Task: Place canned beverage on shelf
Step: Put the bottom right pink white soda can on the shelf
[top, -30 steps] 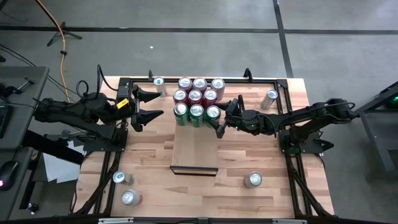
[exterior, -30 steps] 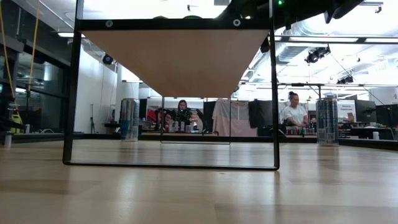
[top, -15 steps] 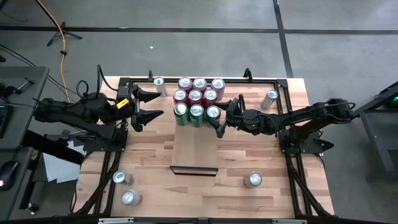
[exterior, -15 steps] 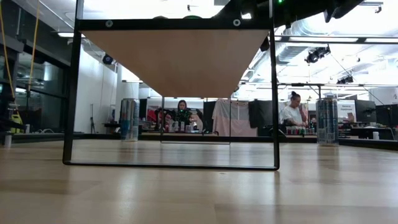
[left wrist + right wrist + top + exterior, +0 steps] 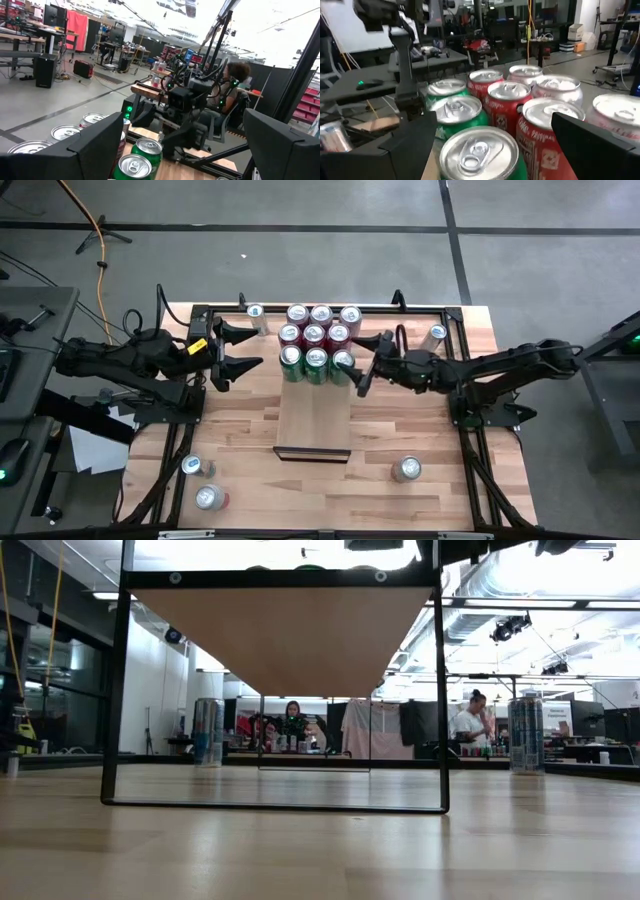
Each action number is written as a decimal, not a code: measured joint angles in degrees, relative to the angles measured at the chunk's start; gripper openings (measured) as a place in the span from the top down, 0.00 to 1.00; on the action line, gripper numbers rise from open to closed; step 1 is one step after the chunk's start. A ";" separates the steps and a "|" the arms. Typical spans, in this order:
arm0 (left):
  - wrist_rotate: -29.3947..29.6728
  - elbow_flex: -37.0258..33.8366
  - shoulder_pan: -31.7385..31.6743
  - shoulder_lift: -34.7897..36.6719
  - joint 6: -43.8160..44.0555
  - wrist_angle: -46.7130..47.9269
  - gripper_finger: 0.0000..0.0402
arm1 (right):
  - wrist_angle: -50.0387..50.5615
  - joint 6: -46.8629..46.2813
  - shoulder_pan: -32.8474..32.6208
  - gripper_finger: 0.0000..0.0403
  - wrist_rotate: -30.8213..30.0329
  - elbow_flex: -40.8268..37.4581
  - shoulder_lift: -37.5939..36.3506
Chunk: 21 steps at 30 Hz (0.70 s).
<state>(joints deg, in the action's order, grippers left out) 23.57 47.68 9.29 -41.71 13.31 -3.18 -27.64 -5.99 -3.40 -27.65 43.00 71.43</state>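
Altogether nine cans [image 5: 315,338] on shelf [image 5: 313,415]; five on tabletop [image 5: 250,420].

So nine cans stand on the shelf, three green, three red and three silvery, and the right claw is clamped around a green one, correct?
Not clamped. In the high view the right gripper is open beside the green cans, holding nothing. The nine cans on the shelf, three green, three red and three silvery, are right.

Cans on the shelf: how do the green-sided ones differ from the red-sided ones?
The green-sided cans form the row nearest the bare stretch of the long pale wooden shelf; the red-sided cans fill the middle row, and silvery cans the back row. There are three green, three red, three silvery. The open right gripper hovers beside the green row and the red cans. All stand upright with silver tops, packed closely together.
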 joint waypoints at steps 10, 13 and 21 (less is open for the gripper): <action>11.64 1.93 -3.15 0.52 -4.84 2.01 0.21 | 3.47 -4.55 0.61 0.20 -6.27 0.97 -9.71; 11.68 2.87 -8.25 0.23 -5.92 3.88 0.34 | 15.08 -6.14 2.33 0.38 -10.29 6.00 -11.27; 2.75 1.29 -27.67 -1.67 6.37 21.97 0.95 | 53.63 -20.73 12.66 0.95 -8.36 18.79 -8.76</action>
<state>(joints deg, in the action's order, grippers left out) 26.32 48.97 -18.38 -43.39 19.68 18.79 25.99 -26.72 9.26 -36.01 61.79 62.67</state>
